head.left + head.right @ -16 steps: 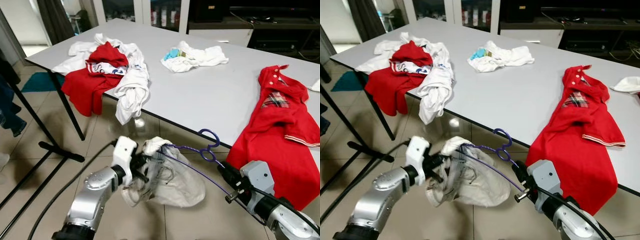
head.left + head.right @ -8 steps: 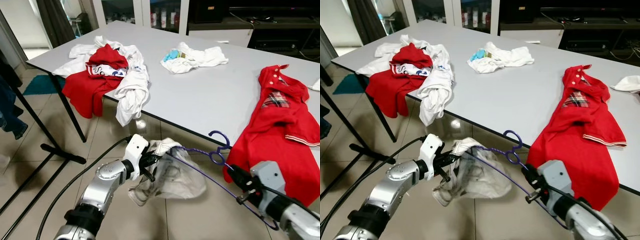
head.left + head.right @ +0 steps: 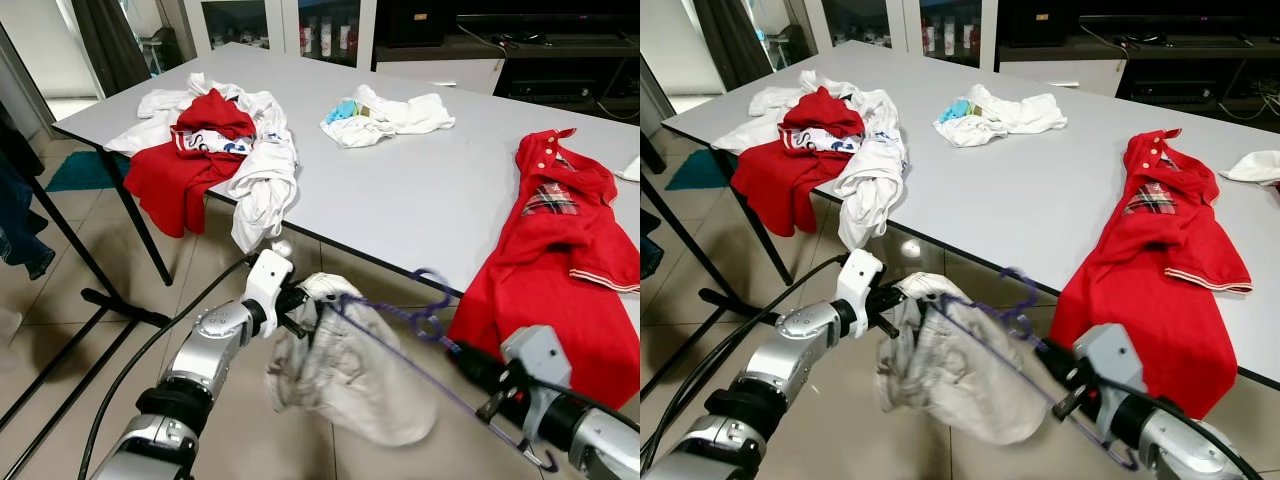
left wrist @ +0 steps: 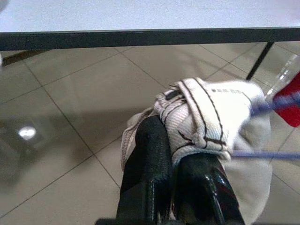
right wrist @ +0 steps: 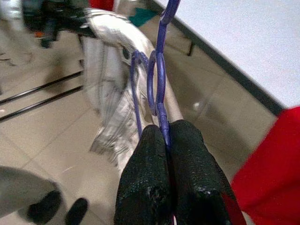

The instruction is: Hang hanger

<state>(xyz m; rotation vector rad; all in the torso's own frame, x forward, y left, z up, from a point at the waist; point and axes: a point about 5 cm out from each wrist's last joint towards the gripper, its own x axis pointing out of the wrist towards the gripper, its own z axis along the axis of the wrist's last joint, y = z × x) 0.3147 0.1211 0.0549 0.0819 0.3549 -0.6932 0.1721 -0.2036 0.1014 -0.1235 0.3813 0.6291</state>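
Note:
A purple wire hanger point(image 3: 425, 320) is threaded into an off-white garment point(image 3: 345, 375) that hangs above the floor in front of the grey table point(image 3: 400, 190). My left gripper point(image 3: 300, 300) is shut on a bunched edge of the garment point(image 4: 206, 117), at its upper left. My right gripper point(image 3: 470, 365) is shut on the hanger point(image 5: 159, 70) just below its hook, to the right of the garment point(image 5: 112, 70). The hanger's hook is blurred and sits near the table's front edge.
A red polo shirt point(image 3: 560, 260) drapes over the table's front right edge, close to my right arm. A pile of red and white clothes point(image 3: 215, 150) hangs off the left corner. A small white bundle point(image 3: 385, 112) lies further back. Black rack feet point(image 3: 110, 300) cross the tiled floor at left.
The garment has swung down and spread out wider toward the lower right. My left gripper has moved a little toward the table edge. The hanger hook has dropped slightly and is blurred.

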